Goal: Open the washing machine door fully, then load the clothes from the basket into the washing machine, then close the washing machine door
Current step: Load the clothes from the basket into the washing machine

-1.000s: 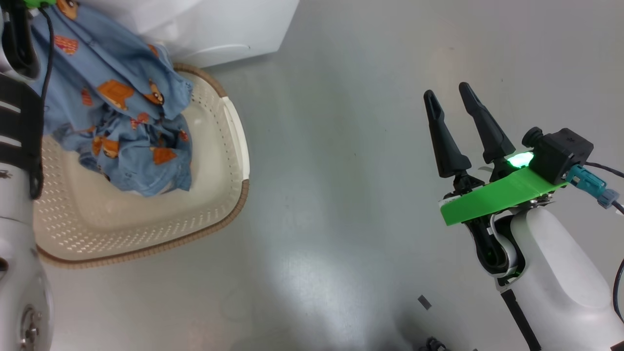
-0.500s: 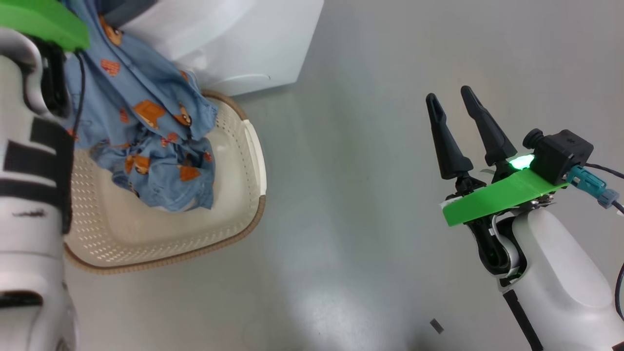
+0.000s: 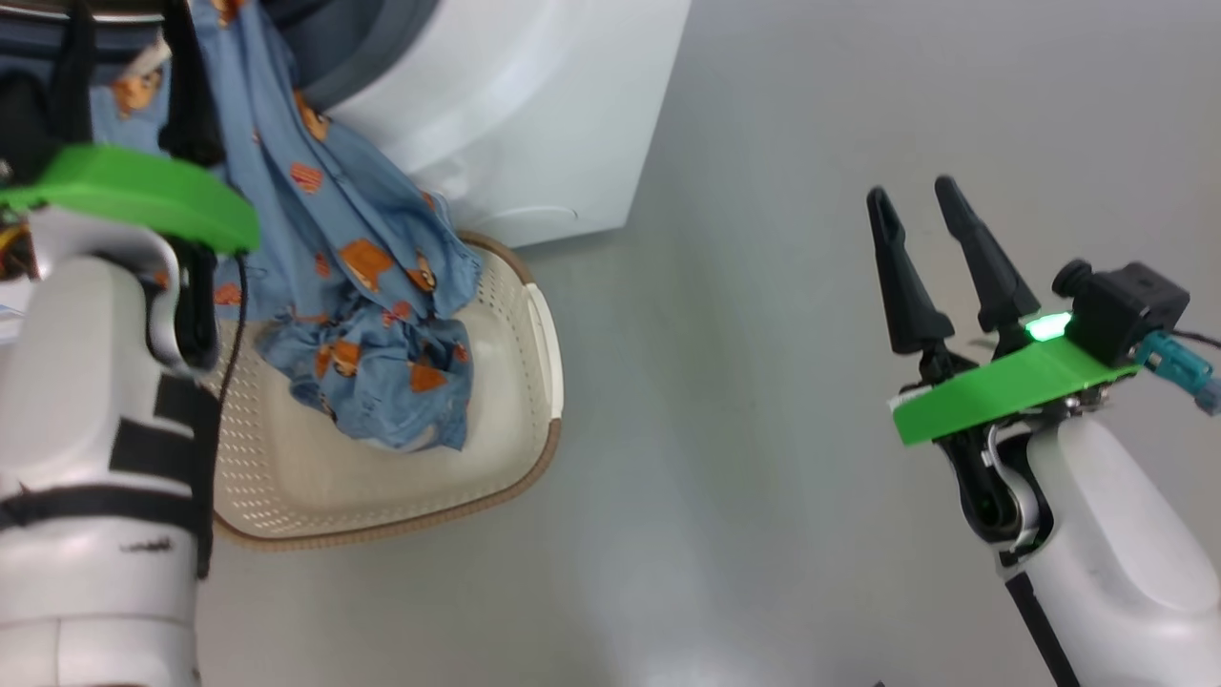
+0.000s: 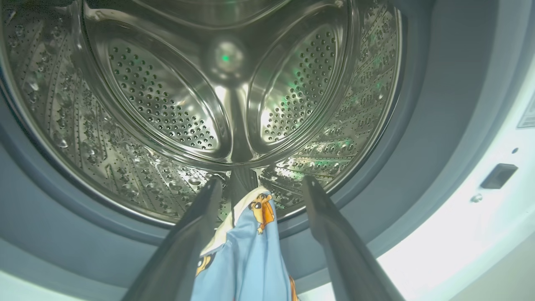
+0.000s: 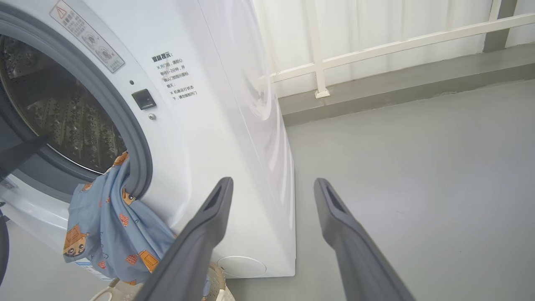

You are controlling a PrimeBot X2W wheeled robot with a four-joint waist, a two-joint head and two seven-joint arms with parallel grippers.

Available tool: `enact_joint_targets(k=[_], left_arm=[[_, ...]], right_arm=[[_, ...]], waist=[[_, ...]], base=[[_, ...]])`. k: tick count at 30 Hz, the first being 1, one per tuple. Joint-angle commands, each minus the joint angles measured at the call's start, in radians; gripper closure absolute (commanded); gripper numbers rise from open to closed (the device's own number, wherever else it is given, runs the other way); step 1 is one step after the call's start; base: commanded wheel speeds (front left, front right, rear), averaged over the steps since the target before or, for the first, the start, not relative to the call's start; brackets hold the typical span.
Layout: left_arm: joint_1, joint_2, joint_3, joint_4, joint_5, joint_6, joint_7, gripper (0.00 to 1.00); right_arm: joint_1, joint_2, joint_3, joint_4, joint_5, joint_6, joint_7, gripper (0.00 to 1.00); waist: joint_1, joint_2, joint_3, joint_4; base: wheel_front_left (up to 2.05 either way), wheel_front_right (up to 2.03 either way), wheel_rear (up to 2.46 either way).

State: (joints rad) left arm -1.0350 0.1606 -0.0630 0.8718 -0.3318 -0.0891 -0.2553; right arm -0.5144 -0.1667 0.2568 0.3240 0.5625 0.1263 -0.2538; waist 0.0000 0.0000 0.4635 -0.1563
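My left gripper [image 4: 262,180] is open at the mouth of the washing machine [image 4: 472,217], pointing into the steel drum [image 4: 167,104]. A light blue piece of the clothes [image 4: 246,259] lies loose between its fingers, against the left one. In the head view the left gripper [image 3: 129,43] is at the top left. The clothes [image 3: 372,315] trail from the grey rubber ring down into the cream basket [image 3: 534,382]. My right gripper [image 3: 935,248] hangs open over bare floor, far to the right. The washing machine door is out of view.
The basket stands on the grey floor [image 3: 725,429] right against the washing machine [image 3: 544,114]. In the right wrist view a white railing [image 5: 317,62] and a low kerb run behind the machine [image 5: 234,125]. The clothes [image 5: 108,225] hang over the mouth's lower rim.
The head camera has swung, so the basket and machine now sit lower and further right and more of the machine's mouth shows. The garment still hangs from mouth to basket. Both grippers stay open.
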Motion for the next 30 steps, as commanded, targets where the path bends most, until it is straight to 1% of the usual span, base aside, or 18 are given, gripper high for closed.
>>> enact_joint_targets(k=[1,15,23,30], left_arm=[[0.037,0.029,0.022,-0.044,0.007,-0.007,-0.006,0.00],[0.296,-0.003,0.046,-0.254,0.025,-0.025,-0.006,0.00],[0.453,-0.028,0.074,-0.408,0.037,-0.021,-0.006,0.00],[0.562,-0.053,0.091,-0.500,0.047,-0.016,-0.006,0.00]], right_arm=[[0.042,-0.008,0.012,-0.016,0.006,0.004,-0.008,0.00],[0.086,-0.025,0.008,-0.001,0.013,0.004,-0.008,0.00],[0.107,-0.040,0.009,-0.003,0.010,0.004,-0.008,0.00],[0.126,-0.055,-0.015,-0.021,-0.011,0.004,-0.008,0.00]], waist=[[0.0000,0.0000,-0.038,0.024],[0.0000,0.0000,-0.151,0.074],[0.0000,0.0000,-0.201,0.087],[0.0000,0.0000,-0.220,0.102]], base=[[0.00,0.00,0.00],[0.00,0.00,0.00],[0.00,0.00,0.00],[0.00,0.00,0.00]])
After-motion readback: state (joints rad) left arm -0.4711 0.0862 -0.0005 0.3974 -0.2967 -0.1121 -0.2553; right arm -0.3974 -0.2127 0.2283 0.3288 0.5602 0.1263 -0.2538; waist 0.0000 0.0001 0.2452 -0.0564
